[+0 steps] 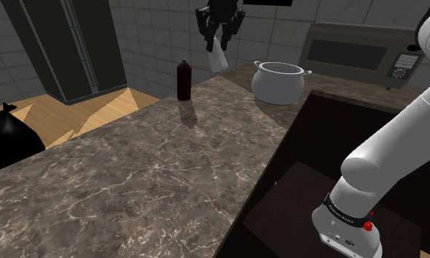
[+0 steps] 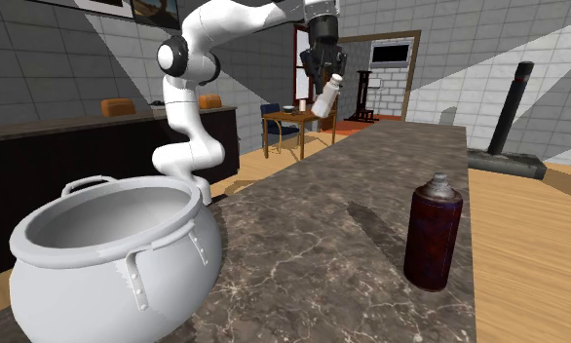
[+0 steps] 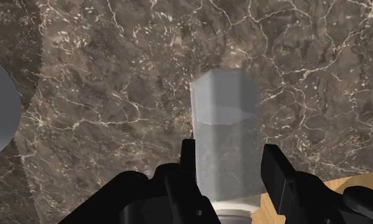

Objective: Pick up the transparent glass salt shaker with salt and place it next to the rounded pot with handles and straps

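Now the salt shaker (image 1: 219, 55) hangs tilted in the air, high above the brown marble countertop (image 1: 133, 168). In the shoulder view it is left of the white pot with handles (image 1: 279, 80) and right of a dark brown bottle (image 1: 183, 79). To do this step well, I think the arm should lower it slowly, bring it upright, and set it on bare stone just beside the pot, without touching a handle. The gripper (image 3: 228, 156) is clamped on the shaker; both black fingers (image 3: 189, 159) press its sides

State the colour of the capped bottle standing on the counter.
Dark reddish-brown bottle with grey cap; second exterior view shows it best.
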`<state>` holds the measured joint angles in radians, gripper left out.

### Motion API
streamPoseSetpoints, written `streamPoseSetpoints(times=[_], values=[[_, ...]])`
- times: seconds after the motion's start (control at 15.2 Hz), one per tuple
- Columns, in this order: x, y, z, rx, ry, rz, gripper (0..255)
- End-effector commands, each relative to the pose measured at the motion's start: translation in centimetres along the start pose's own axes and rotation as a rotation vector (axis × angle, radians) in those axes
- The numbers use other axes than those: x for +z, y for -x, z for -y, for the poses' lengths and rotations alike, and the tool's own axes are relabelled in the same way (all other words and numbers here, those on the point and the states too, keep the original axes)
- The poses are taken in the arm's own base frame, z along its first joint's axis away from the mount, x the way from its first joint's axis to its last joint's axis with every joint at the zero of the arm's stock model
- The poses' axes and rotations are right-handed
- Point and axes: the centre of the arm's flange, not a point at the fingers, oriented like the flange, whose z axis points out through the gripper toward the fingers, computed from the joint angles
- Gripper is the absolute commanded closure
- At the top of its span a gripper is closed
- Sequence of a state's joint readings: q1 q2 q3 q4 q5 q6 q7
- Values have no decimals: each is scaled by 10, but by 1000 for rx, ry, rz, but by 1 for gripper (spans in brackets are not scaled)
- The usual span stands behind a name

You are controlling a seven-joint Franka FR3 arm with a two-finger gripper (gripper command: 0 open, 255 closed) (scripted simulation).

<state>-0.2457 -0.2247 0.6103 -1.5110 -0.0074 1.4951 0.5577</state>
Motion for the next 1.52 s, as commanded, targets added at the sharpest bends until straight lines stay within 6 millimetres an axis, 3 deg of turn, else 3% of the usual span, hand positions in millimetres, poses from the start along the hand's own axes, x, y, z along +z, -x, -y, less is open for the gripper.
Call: streamPoseSetpoints(times=[0.0,1.06,1.45], values=[[3,-14,-24,-2,-1,0,255],[30,-113,-214,-2,-1,0,255],[61,-106,-213,-2,-1,0,255]])
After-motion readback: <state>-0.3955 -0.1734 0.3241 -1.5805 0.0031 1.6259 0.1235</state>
